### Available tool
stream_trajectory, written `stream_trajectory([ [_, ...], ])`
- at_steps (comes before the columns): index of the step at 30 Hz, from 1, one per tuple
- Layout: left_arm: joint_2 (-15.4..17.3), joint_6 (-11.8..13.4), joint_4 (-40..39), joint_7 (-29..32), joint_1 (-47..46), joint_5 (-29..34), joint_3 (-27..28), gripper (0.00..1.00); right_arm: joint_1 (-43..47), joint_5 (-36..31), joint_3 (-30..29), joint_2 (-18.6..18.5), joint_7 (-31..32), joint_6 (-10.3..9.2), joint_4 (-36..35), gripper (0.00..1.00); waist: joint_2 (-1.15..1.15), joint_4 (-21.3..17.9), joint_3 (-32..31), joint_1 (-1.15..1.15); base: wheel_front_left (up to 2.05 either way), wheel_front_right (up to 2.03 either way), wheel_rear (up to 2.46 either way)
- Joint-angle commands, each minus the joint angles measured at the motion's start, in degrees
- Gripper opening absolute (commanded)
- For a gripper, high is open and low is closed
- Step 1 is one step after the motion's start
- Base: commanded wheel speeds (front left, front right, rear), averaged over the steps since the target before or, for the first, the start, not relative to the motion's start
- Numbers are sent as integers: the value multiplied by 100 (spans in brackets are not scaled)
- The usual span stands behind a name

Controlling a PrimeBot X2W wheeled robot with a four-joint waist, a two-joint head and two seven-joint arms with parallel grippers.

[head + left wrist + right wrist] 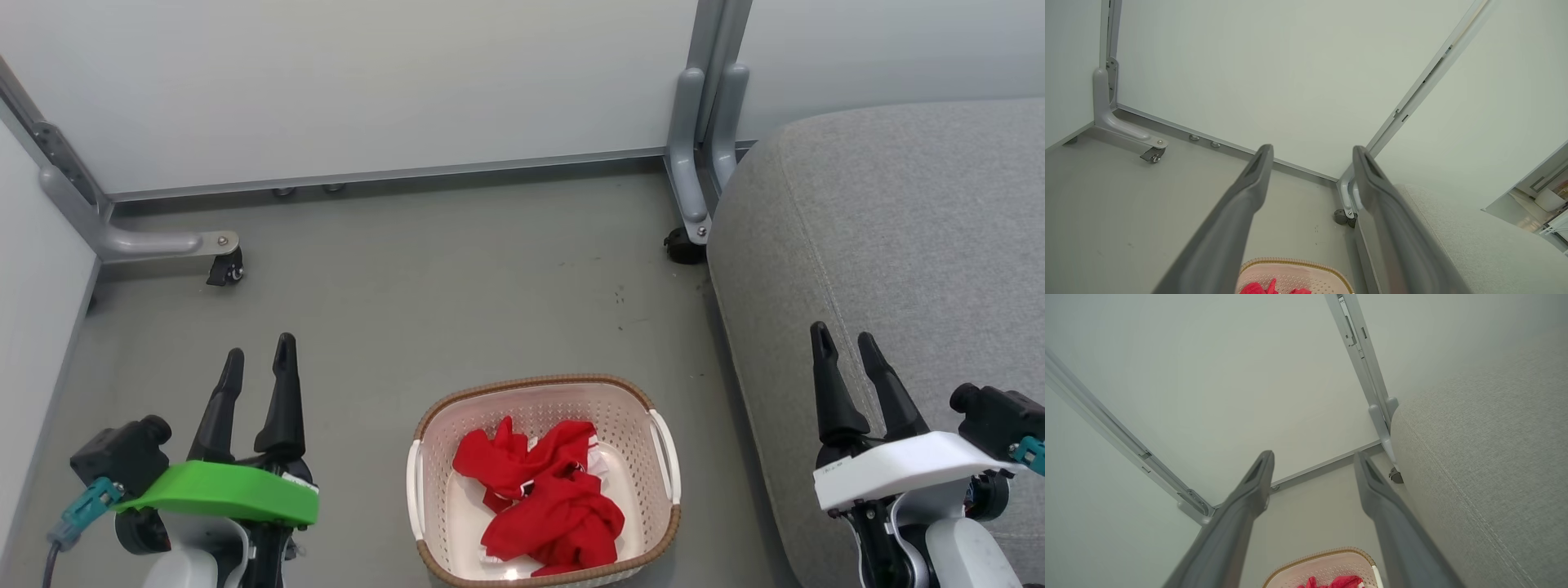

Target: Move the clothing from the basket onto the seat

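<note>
Task not begun: the red clothing (543,494) lies heaped in the cream basket (424,490), bottom centre; the grey seat (898,245) at right is bare (where visible). Left gripper (260,359) and right gripper (845,341) stand wide, empty.

grey floor (457,294) | white partition (367,82) | caster (226,269) at its foot

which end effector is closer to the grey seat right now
Right. The right end effector is at the seat's left edge, overlapping it in the head view. The left end effector is over the floor, beyond the basket from the seat.
</note>
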Motion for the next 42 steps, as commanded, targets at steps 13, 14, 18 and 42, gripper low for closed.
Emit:
stream_trajectory([
  [13, 120, -37, 56, -245, -73, 905, -175, 100, 99, -835, 95, -76, -203, 3, -46, 100, 0, 7, -27, 0, 0, 0, 0],
  [14, 122, -37, 73, -260, -68, 961, -190, 100, 107, -895, 101, -76, -209, 3, -47, 100, 0, 6, -34, 0, 0, 0, 0],
  [18, 135, -37, 134, -314, -52, 1132, -231, 100, 144, -1093, 131, -65, -208, 3, -44, 100, 0, 4, -40, 0, 0, 0, 0],
  [42, 157, -44, 483, -612, -10, 2159, -404, 100, 308, -2102, 237, -8, -36, 3, -145, 100, 0, 3, -25, 0, 0, 0, 0],
])
